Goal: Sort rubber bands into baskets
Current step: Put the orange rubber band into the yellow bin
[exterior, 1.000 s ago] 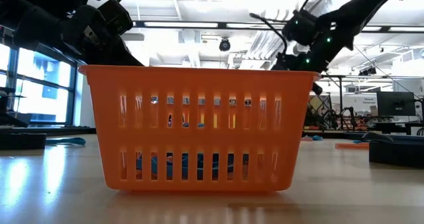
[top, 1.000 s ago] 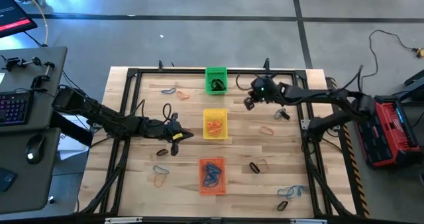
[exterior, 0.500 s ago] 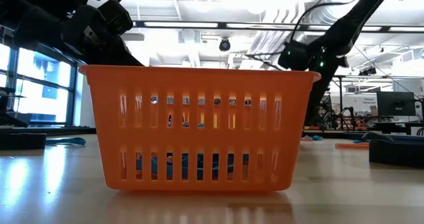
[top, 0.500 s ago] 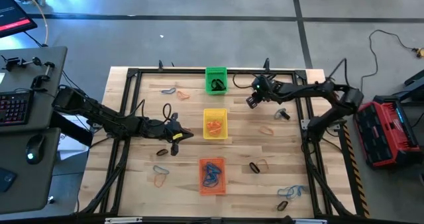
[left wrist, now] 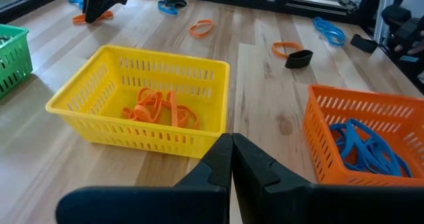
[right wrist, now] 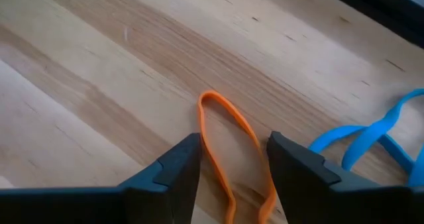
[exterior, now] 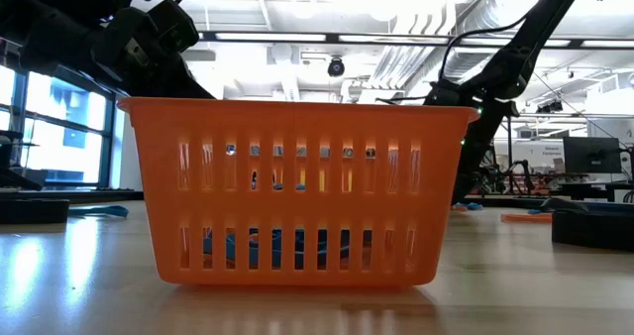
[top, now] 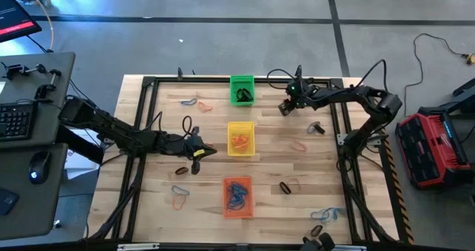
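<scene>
Your right claw [top: 283,108] sits at upper right of centre in the overhead shot, just right of the green basket [top: 241,89], fingers partly open and gripping nothing; through its wrist camera an orange band [right wrist: 233,144] lies on the wood between the fingers, a blue band [right wrist: 371,139] beside it. Your left claw [top: 210,150] waits left of the yellow basket [top: 240,139], fingers pressed together, empty. The orange basket [top: 237,197] sits lower centre. Loose rubber bands [top: 326,215] dot the wooden worktop [top: 297,165]; grey floor surrounds it.
</scene>
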